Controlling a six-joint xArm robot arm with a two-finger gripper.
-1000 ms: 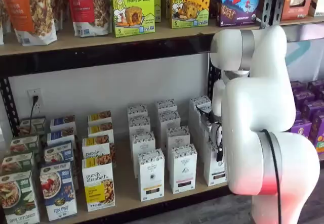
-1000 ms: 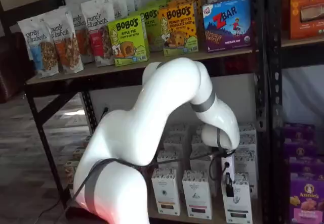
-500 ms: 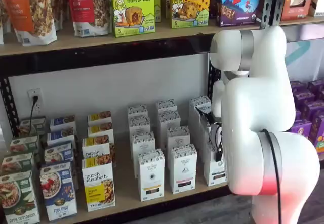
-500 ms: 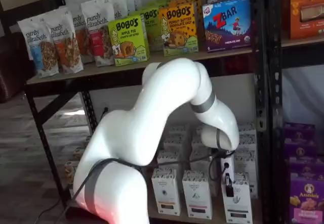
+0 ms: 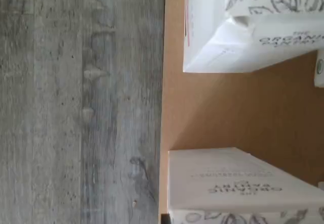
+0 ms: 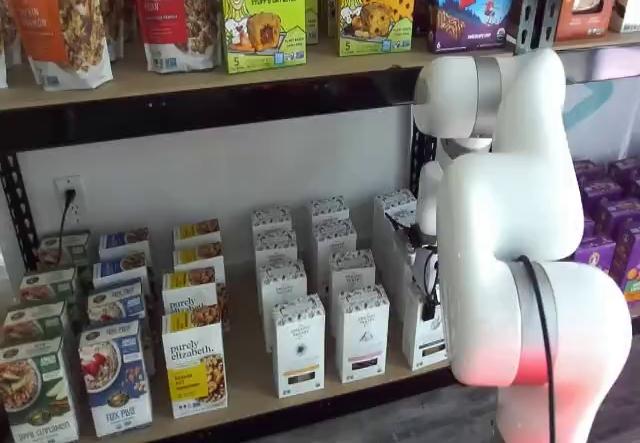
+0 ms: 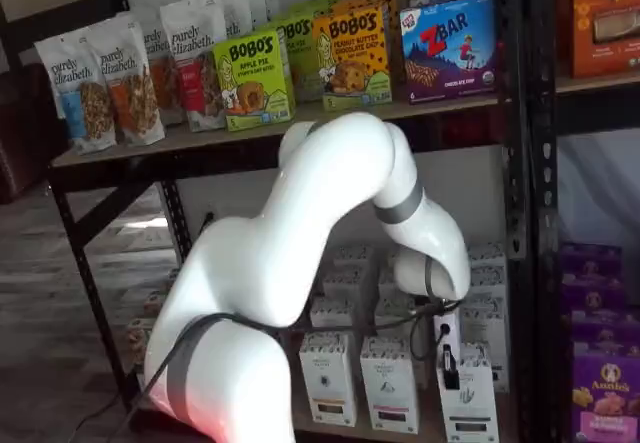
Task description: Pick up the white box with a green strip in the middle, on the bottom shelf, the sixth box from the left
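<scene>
We're in grasp: gripper [image 7: 449,370] at the white box [image 7: 467,403], finger state can't tell. Next: finish the grasp on the box, lift.

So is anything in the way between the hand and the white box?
Nothing I can see. The hand hangs right at the top of the white box. The next box stands off to the side. I can't tell if the hand is open.

Top shelf: 2 Bobo's boxes [image 6: 262,13], 1 Zbar box [image 6: 472,3]; bottom shelf front row: 3 white cartons [image 6: 299,345], 1 purely elizabeth box [image 6: 195,365].
</scene>
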